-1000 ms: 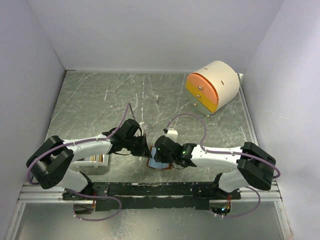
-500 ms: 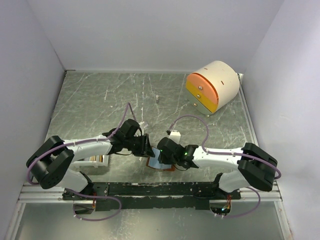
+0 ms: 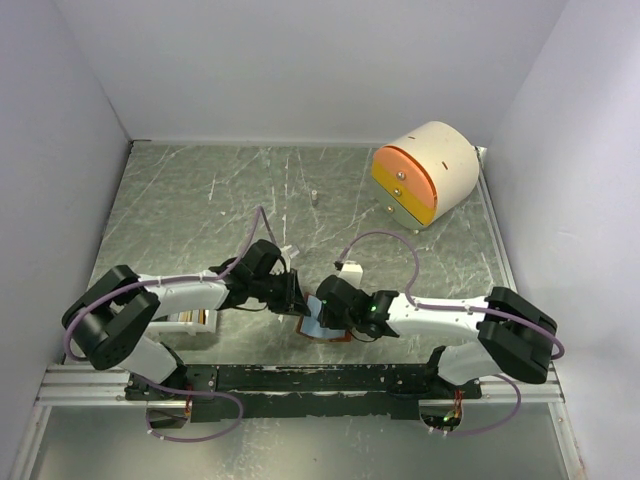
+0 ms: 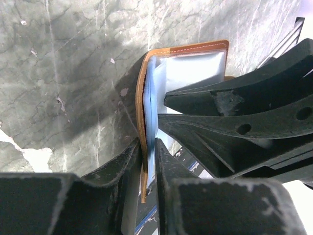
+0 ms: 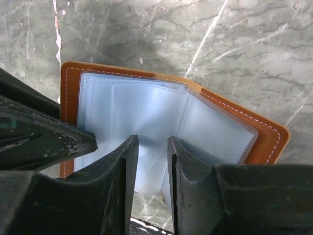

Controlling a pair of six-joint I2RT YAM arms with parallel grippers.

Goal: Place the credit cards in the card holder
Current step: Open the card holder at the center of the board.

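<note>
The card holder (image 3: 323, 326) lies open near the front edge between my two grippers, rust-brown outside with pale blue-grey pockets inside (image 5: 146, 112). My left gripper (image 3: 296, 299) is shut on its left cover, pinching the brown edge and a blue pocket leaf (image 4: 149, 156), so that half stands upright (image 4: 195, 66). My right gripper (image 3: 327, 312) hangs over the open pockets, its jaws a narrow gap apart (image 5: 152, 164) with a loose pocket leaf between them. No card shows in either gripper. A gold-yellow card edge (image 3: 204, 318) shows under the left arm.
A small white tray (image 3: 188, 322) sits under the left forearm. The cream-and-orange round drawer unit (image 3: 425, 172) stands at the back right. A tiny grey peg (image 3: 313, 195) stands mid-table. White walls close in three sides.
The left gripper is still at the card holder's left edge. The right gripper has slid a little right over the pockets. The two grippers are still close together.
</note>
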